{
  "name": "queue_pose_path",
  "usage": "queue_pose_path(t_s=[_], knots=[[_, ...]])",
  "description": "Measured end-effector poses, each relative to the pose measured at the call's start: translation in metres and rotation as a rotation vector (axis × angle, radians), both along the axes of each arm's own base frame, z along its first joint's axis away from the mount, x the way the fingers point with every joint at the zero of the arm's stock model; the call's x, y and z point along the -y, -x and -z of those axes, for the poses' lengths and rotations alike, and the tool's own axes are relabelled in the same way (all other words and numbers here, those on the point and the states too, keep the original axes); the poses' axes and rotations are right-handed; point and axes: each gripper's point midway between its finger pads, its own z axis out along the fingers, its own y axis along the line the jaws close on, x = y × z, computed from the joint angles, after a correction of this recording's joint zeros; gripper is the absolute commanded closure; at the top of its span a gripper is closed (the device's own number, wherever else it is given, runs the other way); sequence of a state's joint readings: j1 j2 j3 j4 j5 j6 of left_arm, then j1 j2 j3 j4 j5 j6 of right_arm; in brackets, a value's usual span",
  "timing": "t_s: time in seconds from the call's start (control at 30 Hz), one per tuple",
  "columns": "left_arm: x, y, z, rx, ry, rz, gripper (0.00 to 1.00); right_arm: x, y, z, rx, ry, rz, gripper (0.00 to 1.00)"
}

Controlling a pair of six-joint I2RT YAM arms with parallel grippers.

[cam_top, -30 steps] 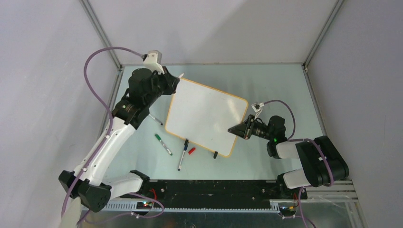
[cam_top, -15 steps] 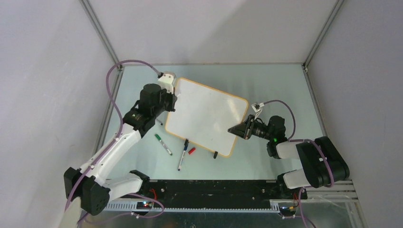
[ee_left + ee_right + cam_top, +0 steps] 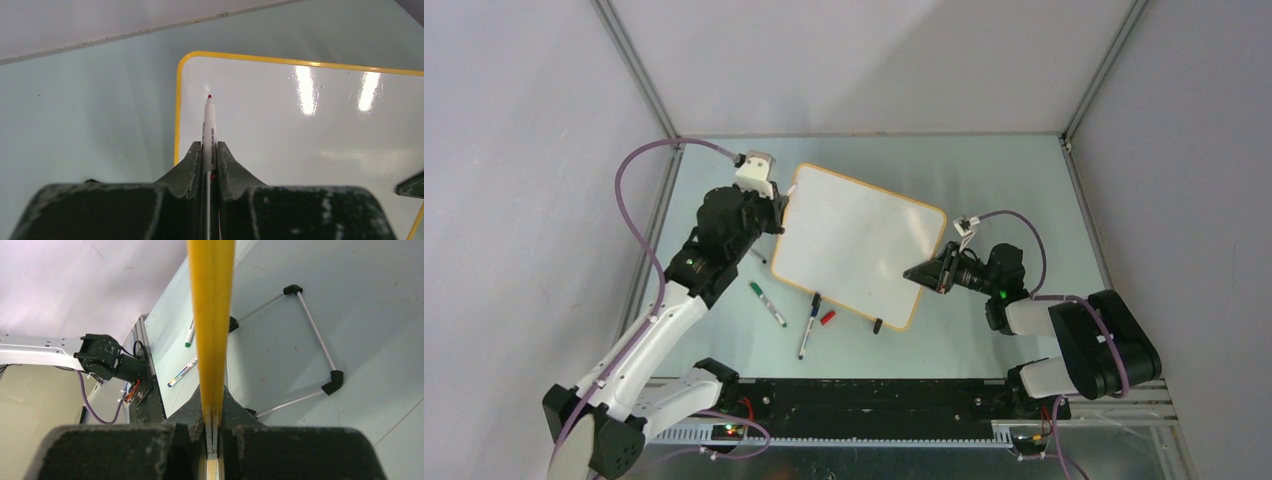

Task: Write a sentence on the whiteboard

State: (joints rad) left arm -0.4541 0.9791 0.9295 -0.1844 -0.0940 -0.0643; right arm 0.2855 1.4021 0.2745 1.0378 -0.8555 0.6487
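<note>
Left gripper (image 3: 209, 150) is clamped on a red-tipped marker (image 3: 208, 131). The tip sticks out ahead of the fingers, over the white face just inside the corner of the whiteboard (image 3: 300, 140); can't tell if it touches. Right gripper (image 3: 212, 415) is pinched tight on the board's yellow frame edge, which runs straight out from between its jaws, with a wire stand (image 3: 310, 335) on the table to the right of it.

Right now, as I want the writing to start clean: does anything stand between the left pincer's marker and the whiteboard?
Nothing visible. The left pincer holds the red-tipped marker over a blank corner of the whiteboard; the right pincer clamps the opposite side, clear of the tip.
</note>
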Motion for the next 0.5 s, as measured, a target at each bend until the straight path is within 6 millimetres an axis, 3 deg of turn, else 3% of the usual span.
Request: queue_pose_path(t_s=[0.5], knots=[[-0.013, 0.006, -0.004, 0.03, -0.014, -0.053, 1.0, 0.003, 0.001, -0.002, 0.004, 0.019, 0.019, 1.0]])
